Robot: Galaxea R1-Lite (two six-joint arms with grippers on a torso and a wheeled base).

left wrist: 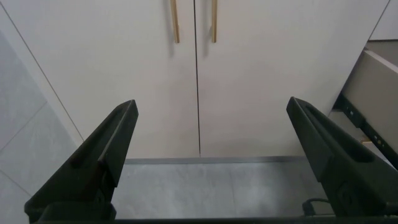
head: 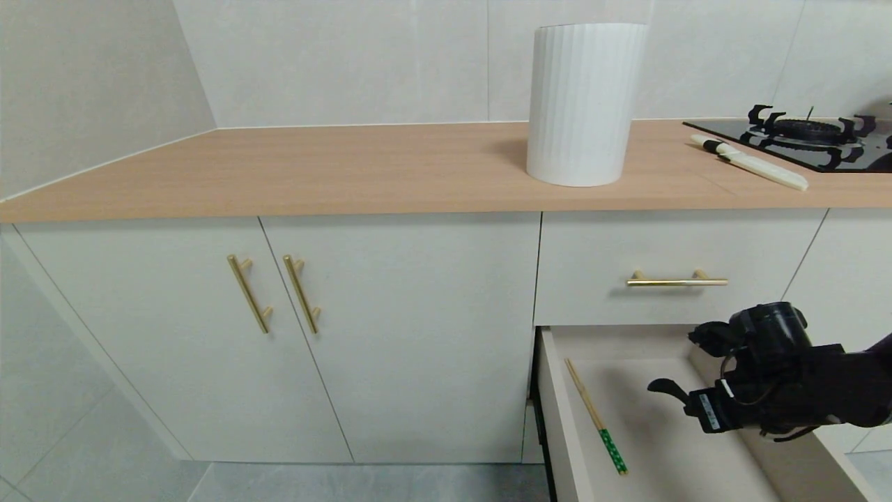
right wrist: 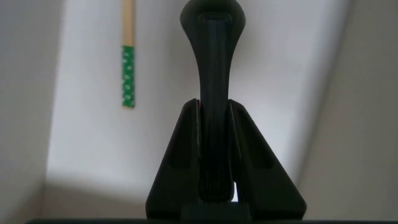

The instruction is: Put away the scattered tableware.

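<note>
Right hand closed on a black spoon over drawer, chopsticks inside, left hand spread

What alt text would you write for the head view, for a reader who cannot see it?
The right gripper, holding a black spoon, hangs over an open lower drawer where green-ended chopsticks lie near its left wall. Above, a wooden countertop carries a tall white ribbed container and a pale knife beside a black gas hob.
</note>
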